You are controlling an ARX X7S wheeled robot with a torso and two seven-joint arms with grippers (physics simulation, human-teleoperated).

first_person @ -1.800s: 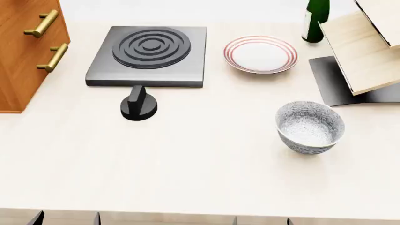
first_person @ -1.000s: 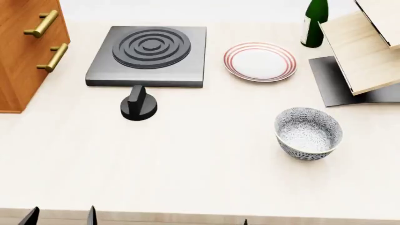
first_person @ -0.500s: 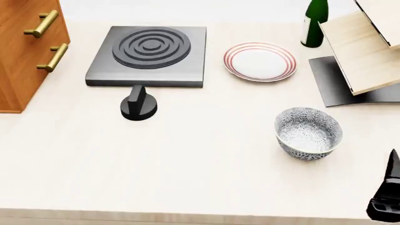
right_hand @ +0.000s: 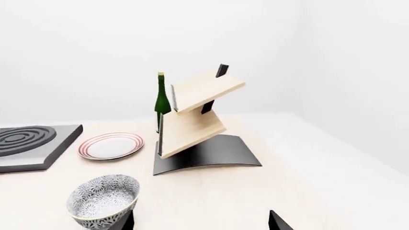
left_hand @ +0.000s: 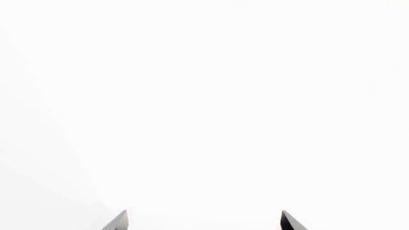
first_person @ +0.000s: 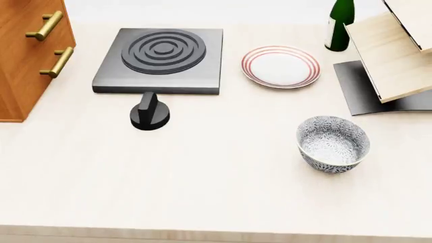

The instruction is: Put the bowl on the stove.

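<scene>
0 grasps yet: bowl (first_person: 333, 144) upright on tabletop (first_person: 223, 177), well apart from stove (first_person: 161, 61). My right tool (right_hand: 200, 221) spread, empty; left tool (left_hand: 203, 221) likewise. Next: close right tool on rim.

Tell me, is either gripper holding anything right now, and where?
Nothing is held. The bowl sits free on the table; both the left gripper and right gripper are open and empty.

speckled bowl (first_person: 333, 144) upright on table (first_person: 202, 182), stove (first_person: 161, 59) well apart
</scene>
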